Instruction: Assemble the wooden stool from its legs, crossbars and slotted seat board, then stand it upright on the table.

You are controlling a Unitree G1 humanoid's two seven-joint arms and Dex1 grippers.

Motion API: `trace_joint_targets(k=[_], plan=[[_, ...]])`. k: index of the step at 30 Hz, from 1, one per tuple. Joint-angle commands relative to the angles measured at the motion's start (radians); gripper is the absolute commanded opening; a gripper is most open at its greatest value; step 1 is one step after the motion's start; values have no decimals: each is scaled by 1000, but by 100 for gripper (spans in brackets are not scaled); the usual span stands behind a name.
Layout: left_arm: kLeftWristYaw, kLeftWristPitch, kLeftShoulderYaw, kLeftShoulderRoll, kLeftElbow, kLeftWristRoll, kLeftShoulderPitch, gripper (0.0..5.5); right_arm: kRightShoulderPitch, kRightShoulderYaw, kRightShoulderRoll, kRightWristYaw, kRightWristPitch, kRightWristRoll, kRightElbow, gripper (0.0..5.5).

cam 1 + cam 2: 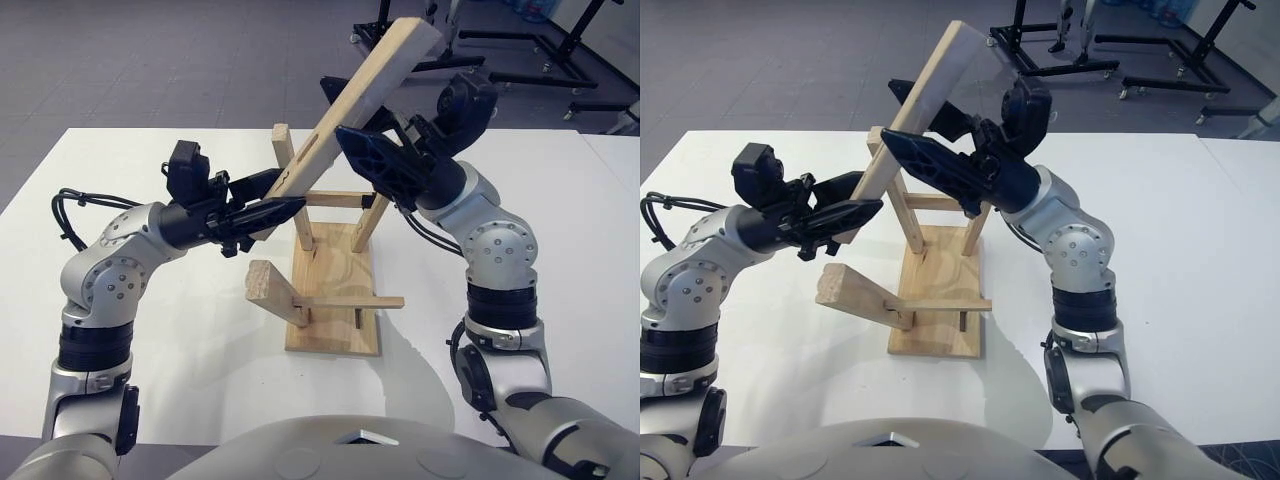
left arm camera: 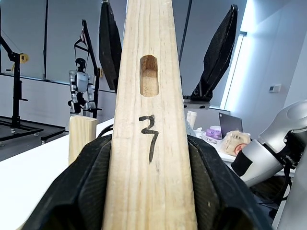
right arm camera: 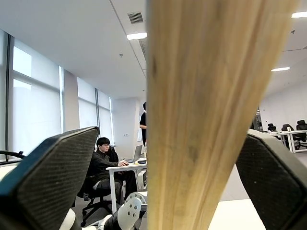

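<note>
Black fingers of the left gripper (image 1: 288, 190) are clamped on the lower end of a stool leg (image 1: 371, 86), pads pressed to both its sides just short of a slot cut in its face. From there the stool leg slants up and to the right above the white table (image 1: 120, 160). Beneath it the seat board (image 1: 340, 330) lies flat. Two upright legs (image 1: 368, 225) stand at its far end, joined by a crossbar (image 1: 340, 198). A third leg (image 1: 270, 286) leans at the board's left edge, and a second crossbar (image 1: 355, 302) reaches right from it over the board. Farther right, the right gripper (image 1: 335, 106) straddles the slanted stool leg about midway, fingers spread wide with clear space beside the wood.
</note>
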Motion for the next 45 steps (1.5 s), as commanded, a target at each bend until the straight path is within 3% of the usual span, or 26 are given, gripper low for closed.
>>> trace_joint_targets(k=[1,13,25,29,33,36,40,43,45], plan=[[1,14,2,6,-27,-4,-17,206,-7,-6,21,14,-2,8,-6,429],[5,28,3,-1,-53,-16,12,206,31,7,4,46,-2,-56,-8,209],[46,56,18,-9,-42,-42,16,206,51,-6,34,25,-27,-59,-29,209],[99,54,52,-17,-5,-39,0,278,91,-21,36,1,-78,-106,-64,208],[163,27,106,3,-12,4,25,336,183,-132,-126,13,-53,-100,-139,207],[202,21,186,13,-59,-14,101,336,228,-207,-205,-4,11,-11,-166,207],[278,11,294,1,-131,-67,202,336,313,-279,-301,58,-59,-103,-143,207],[302,1,324,0,-152,-76,243,336,375,-263,-338,147,-154,-219,-100,207],[298,-5,315,7,-158,-60,262,336,437,-262,-392,252,-97,-172,-91,207]])
